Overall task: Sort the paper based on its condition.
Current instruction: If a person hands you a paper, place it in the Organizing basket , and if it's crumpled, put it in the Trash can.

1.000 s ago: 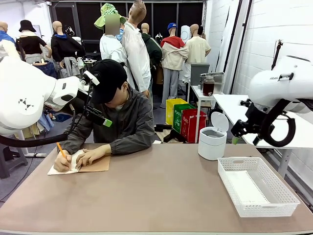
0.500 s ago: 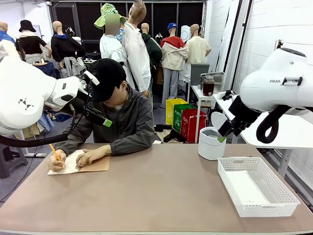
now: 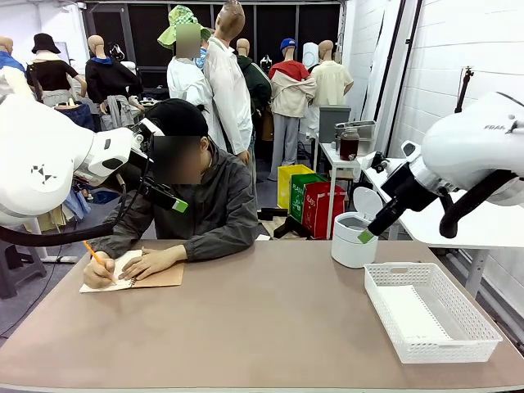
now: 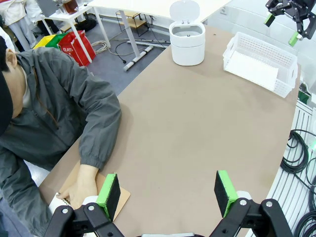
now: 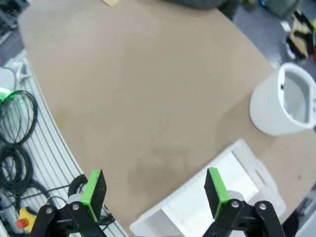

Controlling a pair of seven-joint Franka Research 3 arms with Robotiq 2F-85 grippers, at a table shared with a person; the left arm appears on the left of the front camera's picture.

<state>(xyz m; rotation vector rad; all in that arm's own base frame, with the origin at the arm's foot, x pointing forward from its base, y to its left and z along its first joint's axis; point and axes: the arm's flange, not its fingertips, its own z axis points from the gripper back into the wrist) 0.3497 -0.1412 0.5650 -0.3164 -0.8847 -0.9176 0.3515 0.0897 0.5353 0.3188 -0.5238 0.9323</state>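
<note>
The person (image 3: 214, 205) is writing in the notebook (image 3: 160, 276) at the tabletop's (image 3: 270, 327) far left corner; one paper sheet (image 4: 256, 70) is lying in the white mesh basket (image 3: 449, 348) near the right edge. The left gripper (image 4: 166, 191) and right gripper (image 5: 154, 190) are hovering, fingers wide, and are probably best waiting clear until a page is freed.

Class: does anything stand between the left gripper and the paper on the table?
Yes. The person's hand rests on the paper, and the other hand is writing on it with a pencil. The left gripper hangs open above.
</note>
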